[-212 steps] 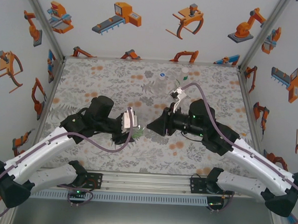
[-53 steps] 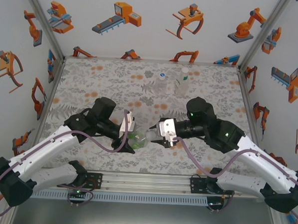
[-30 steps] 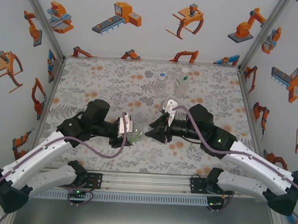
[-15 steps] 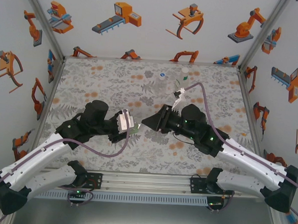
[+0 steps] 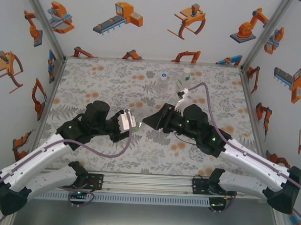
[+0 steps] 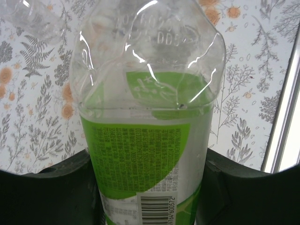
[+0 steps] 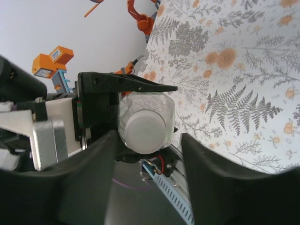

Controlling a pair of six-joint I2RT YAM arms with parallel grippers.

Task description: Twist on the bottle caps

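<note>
Over the middle of the worktop the left arm and right arm stretch inward, nose to nose. The left end effector is clamped round the green-label bottle, lying sideways, long axis left-right, neck pointing right. The right end effector sits spread open around its white cap.

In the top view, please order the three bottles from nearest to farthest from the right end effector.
1. Green-labelled bottle: directly left of it.
2. Back-left bottle: at the far edge.
3. Back-right bottle: far edge, further right.
</note>
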